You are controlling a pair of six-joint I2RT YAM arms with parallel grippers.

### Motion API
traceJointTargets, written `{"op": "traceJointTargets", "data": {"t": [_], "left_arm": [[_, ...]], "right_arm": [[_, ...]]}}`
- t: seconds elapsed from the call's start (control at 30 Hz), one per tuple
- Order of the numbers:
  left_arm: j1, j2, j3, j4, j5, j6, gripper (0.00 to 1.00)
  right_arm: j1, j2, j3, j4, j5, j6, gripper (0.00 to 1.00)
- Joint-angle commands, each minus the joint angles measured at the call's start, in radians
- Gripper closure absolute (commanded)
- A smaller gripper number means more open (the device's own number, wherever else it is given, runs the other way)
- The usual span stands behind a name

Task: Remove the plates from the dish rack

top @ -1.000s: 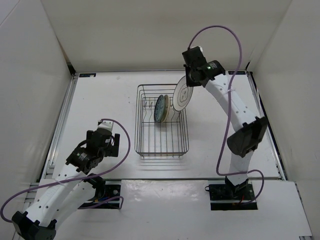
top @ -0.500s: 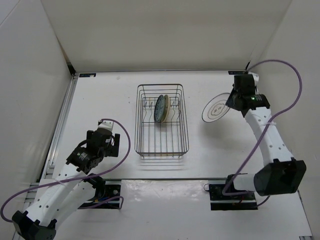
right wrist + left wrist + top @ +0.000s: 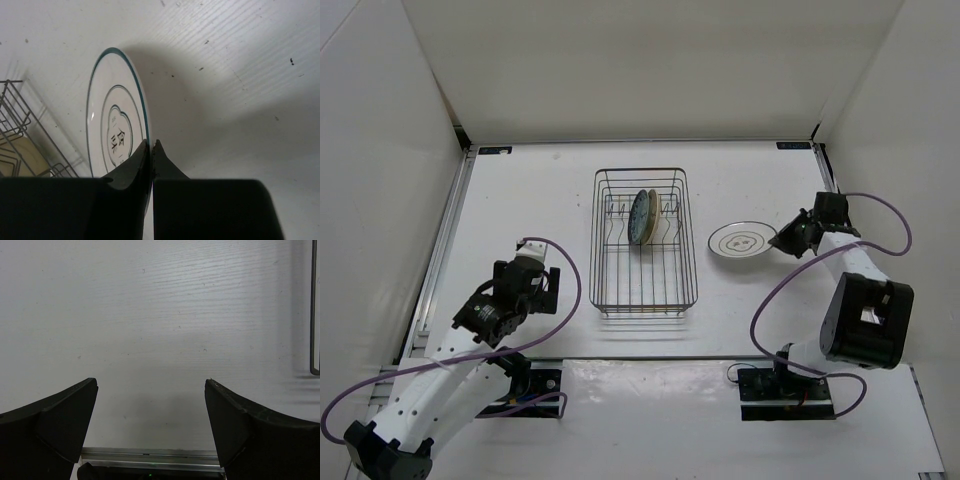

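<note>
My right gripper (image 3: 786,240) is shut on the rim of the white plate (image 3: 741,240), which has thin dark rings and centre marks. The plate is held low and nearly flat over the table, right of the dish rack (image 3: 643,243). In the right wrist view the plate (image 3: 112,125) is pinched between my closed fingertips (image 3: 151,150). The blue-grey patterned plate (image 3: 639,216) and the cream-yellow plate (image 3: 651,214) stand upright in the rack's far half. My left gripper (image 3: 542,287) is open and empty over the table, left of the rack; the left wrist view (image 3: 150,390) shows only bare table between its fingers.
White walls enclose the table on three sides. A metal rail runs along the table's near edge (image 3: 150,456). A corner of the rack's wire (image 3: 314,330) shows at the right of the left wrist view.
My right arm swung the white plate from above the rack out to the right and down, tipping it from upright to nearly flat near the table. The left arm has not moved.
</note>
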Motion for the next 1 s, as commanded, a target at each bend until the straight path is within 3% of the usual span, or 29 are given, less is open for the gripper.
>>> {"op": "traceJointTargets", "data": {"t": [0.0, 0.27, 0.37, 0.5, 0.73, 0.97], "left_arm": [[-0.003, 0.004, 0.028, -0.006, 0.011, 0.0, 0.0], [-0.005, 0.012, 0.028, -0.009, 0.012, -0.002, 0.0], [-0.003, 0.022, 0.03, -0.009, 0.017, 0.0, 0.0], [-0.003, 0.024, 0.03, -0.012, 0.014, 0.0, 0.0], [-0.003, 0.029, 0.03, -0.014, 0.011, -0.005, 0.0], [-0.005, 0.03, 0.033, -0.012, 0.011, -0.005, 0.0]], "right_arm": [[-0.039, 0.042, -0.05, 0.154, -0.115, 0.031, 1.0], [-0.085, 0.132, -0.082, 0.119, -0.12, 0.032, 1.0], [-0.088, 0.164, -0.052, 0.056, -0.092, 0.017, 0.73], [-0.086, 0.207, -0.01, -0.018, -0.077, -0.003, 0.6], [-0.086, 0.214, 0.048, -0.09, -0.057, -0.009, 0.53], [-0.077, 0.03, 0.125, -0.158, 0.027, -0.023, 0.51]]}}
